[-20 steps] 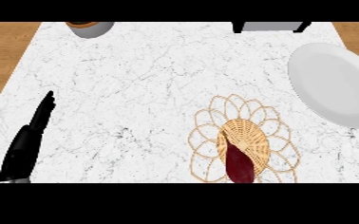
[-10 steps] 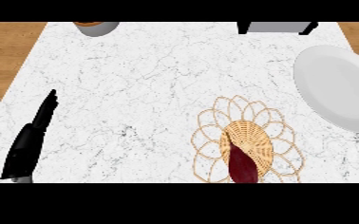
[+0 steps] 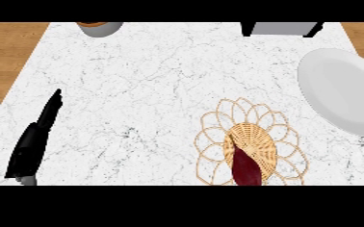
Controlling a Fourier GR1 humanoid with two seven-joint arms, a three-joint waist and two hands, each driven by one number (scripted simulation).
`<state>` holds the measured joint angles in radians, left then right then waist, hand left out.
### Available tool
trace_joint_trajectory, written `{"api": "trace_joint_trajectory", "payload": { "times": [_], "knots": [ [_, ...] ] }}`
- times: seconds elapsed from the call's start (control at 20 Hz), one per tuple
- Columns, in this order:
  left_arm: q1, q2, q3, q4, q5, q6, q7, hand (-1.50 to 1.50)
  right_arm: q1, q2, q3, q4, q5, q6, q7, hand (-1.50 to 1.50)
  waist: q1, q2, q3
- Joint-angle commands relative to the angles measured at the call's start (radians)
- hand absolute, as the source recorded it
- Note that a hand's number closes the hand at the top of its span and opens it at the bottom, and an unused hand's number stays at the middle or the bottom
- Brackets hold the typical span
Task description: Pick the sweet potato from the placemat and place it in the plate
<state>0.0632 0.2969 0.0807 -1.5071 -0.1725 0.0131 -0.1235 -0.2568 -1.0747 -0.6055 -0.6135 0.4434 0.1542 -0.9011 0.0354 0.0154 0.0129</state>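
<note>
Head view, sweet potato [image 3: 246, 169] cut off below, plate [image 3: 334, 91] cropped, left hand [image 3: 35, 139] straight-fingered.

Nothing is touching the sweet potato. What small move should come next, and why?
Probably bring the right hand, not in view, in over the sweet potato. It lies untouched on the placemat, near the plate at right, while the left hand rests open far left.
</note>
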Motion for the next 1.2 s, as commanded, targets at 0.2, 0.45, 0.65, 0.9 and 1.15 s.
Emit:
{"api": "trace_joint_trajectory", "payload": {
  "times": [0.2,0.45,0.65,0.9,1.15],
  "knots": [
    [-0.009,-0.031,-0.033,0.048,-0.056,0.036,-0.035,0.0,-0.143,-0.062,0.052,0.155,0.002,0.131,-0.192,1.5,0.012,0.001,-0.007],
    [-0.017,0.016,0.006,-0.019,0.002,-0.028,0.024,0.0,-0.27,-0.016,0.121,0.183,0.025,0.136,-0.139,1.5,0.019,-0.005,-0.009],
    [0.004,0.025,0.028,0.029,0.009,-0.038,-0.044,0.0,-0.373,0.052,0.193,0.218,0.075,0.099,-0.065,1.5,0.025,-0.002,-0.01],
    [-0.012,-0.006,0.014,0.058,-0.018,-0.009,-0.051,0.0,-0.449,0.126,0.273,0.275,0.143,0.088,-0.012,1.5,0.013,-0.002,-0.01],
    [-0.001,-0.012,0.003,0.017,-0.035,-0.007,-0.027,0.0,-0.493,0.197,0.339,0.319,0.214,0.044,0.011,1.5,0.008,-0.003,-0.01]
  ]
}}
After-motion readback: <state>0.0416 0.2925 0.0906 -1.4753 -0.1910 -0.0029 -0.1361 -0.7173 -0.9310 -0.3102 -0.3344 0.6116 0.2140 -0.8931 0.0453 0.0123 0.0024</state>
